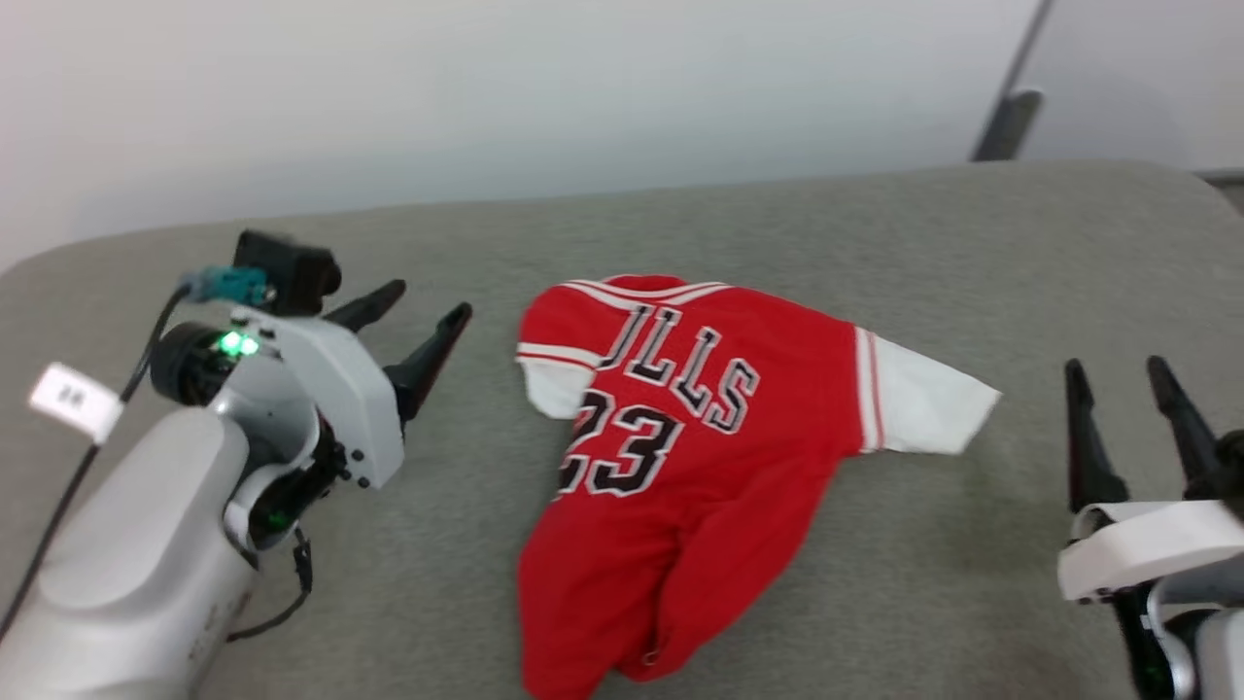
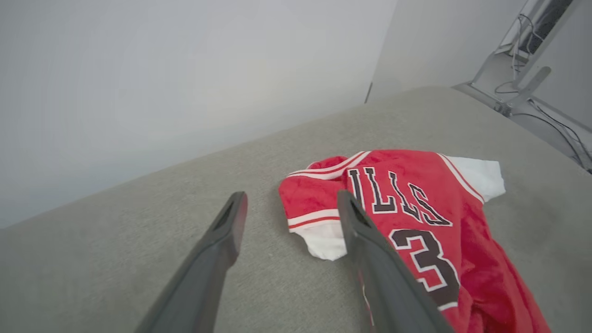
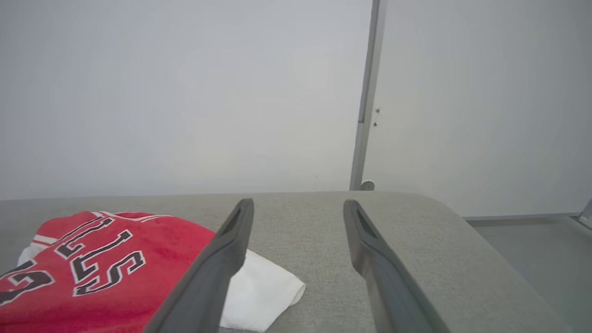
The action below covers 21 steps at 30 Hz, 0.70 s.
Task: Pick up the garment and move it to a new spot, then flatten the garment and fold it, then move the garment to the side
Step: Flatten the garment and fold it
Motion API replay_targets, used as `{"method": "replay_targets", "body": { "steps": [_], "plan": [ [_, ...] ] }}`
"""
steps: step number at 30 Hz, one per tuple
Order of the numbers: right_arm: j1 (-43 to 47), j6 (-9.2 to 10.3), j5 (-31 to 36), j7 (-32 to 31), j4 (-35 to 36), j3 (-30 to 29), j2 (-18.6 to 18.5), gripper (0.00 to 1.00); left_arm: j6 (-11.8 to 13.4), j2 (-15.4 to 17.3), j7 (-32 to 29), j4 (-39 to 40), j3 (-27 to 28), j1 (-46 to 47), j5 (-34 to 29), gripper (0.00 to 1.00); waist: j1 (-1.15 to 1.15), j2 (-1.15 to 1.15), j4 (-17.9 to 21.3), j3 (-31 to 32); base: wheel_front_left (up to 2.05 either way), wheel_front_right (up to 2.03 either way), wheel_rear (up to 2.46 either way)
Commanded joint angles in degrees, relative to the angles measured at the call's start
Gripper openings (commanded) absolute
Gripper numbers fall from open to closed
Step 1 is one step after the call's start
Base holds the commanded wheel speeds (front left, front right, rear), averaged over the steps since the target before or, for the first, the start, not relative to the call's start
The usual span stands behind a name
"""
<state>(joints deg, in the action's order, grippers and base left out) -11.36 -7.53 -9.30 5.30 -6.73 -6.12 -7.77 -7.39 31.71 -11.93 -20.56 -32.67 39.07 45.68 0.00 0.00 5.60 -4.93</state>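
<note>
Left hand (image 1: pixel 431 297) and right hand (image 1: pixel 1114 364), spread, flank the garment (image 1: pixel 700 428), edges untouched.

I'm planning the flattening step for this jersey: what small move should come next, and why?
Probably ease the left gripper to the white sleeve nearest it and pinch there to spread the cloth. The garment lies rumpled on the grey surface, that edge tucked so the lettering starts mid-word; that gripper and the right gripper stand open, holding nothing.
</note>
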Motion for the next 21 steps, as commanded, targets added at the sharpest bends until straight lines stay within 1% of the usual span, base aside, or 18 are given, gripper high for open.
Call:
{"method": "replay_targets", "body": {
  "steps": [1,2,3,5,7,11,15,21],
  "plan": [
    [0.08,0.08,0.22,0.31,-0.03,0.18,0.39,1.0,-0.1,0.26,-0.57,-0.2,-0.4,0.56,0.65,1.0,0.0,0.0,4.29,-1.12,0.0,0.0,0.0],
    [-0.22,0.08,0.06,0.46,-0.16,0.73,0.71,1.0,-0.09,0.67,-1.9,-0.38,-1.26,1.23,1.42,1.0,0.0,0.0,5.34,-1.48,0.0,0.0,0.0],
    [-0.71,0.08,-0.17,0.84,-0.38,1.24,1.14,1.0,-0.11,0.67,-4.45,-1.12,-2.94,2.73,3.35,1.0,0.0,0.0,6.95,-2.13,0.0,0.0,0.0],
    [-1.07,0.08,-0.57,1.0,-1.07,1.65,1.51,1.0,-0.11,1.02,-6.4,-2.23,-4.6,4.32,4.05,1.0,0.0,0.0,8.36,-2.81,0.0,0.0,0.0],
    [-1.17,0.08,-0.66,1.17,-1.23,1.83,1.64,1.0,-0.11,0.9,-7.37,-3.31,-5.19,4.89,4.76,1.0,0.0,0.0,8.94,-3.14,0.0,0.0,0.0],
    [-2.07,0.08,-0.92,1.89,-1.81,2.23,2.0,1.0,-0.11,0.07,-11.82,-9.01,-7.5,6.98,6.15,1.0,0.0,0.0,11.03,-4.33,0.0,0.0,0.0],
    [-2.55,0.08,-1.15,2.48,-2.18,2.54,2.19,1.0,-0.11,-0.43,-15.04,-14.8,-10.06,8.15,5.63,1.0,0.0,0.0,12.36,-5.54,0.0,0.0,0.0],
    [-3.55,0.08,-1.0,4.34,-1.63,3.46,2.55,1.0,-0.12,-1.15,-14.59,-22.38,-12.75,9.78,3.33,1.0,0.0,0.0,13.46,-7.13,0.0,0.0,0.0]
  ]
}}
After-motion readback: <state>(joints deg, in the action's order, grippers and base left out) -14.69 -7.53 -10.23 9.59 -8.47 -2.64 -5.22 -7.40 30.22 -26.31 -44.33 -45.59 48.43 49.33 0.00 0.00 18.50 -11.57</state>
